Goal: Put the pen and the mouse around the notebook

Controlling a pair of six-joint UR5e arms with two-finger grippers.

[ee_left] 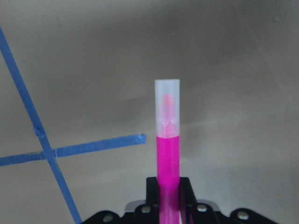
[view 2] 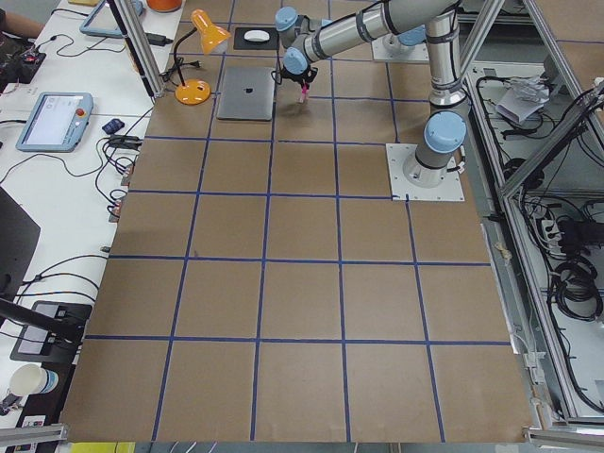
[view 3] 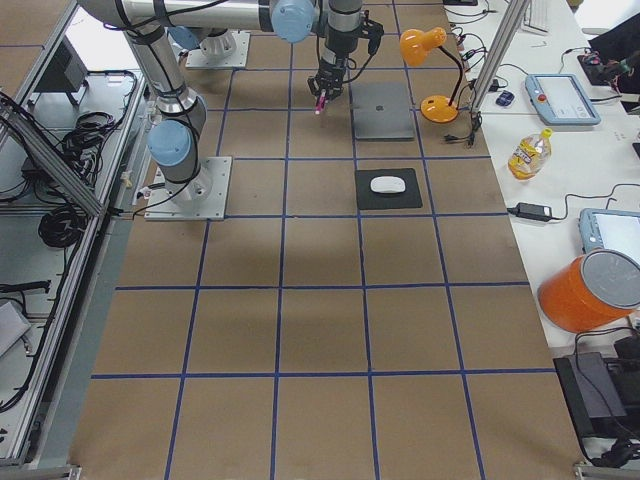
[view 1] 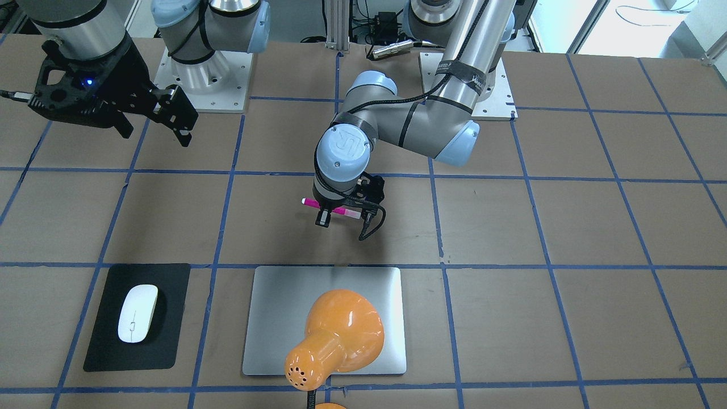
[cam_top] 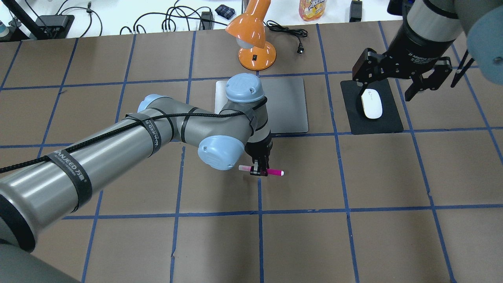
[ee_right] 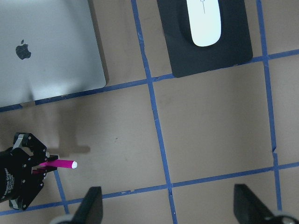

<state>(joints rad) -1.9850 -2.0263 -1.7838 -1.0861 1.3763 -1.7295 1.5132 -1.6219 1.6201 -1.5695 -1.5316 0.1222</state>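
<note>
My left gripper [cam_top: 261, 169] is shut on the magenta pen [cam_top: 275, 172], holding it level over the brown table, on the robot's side of the notebook. The left wrist view shows the pen [ee_left: 167, 154] sticking out past the fingers, its pale clear end forward. The silver notebook [cam_top: 289, 106] lies flat, partly hidden by my left arm. The white mouse [cam_top: 371, 104] rests on a black mat [cam_top: 389, 124] to the notebook's right. My right gripper [cam_top: 387, 92] hangs open high above the mouse, holding nothing.
An orange desk lamp [cam_top: 251, 37] stands just beyond the notebook, and in the front-facing view its shade [view 1: 341, 329] covers part of the notebook [view 1: 272, 318]. Cables, a bottle [cam_top: 312, 8] and other gear lie along the far edge.
</note>
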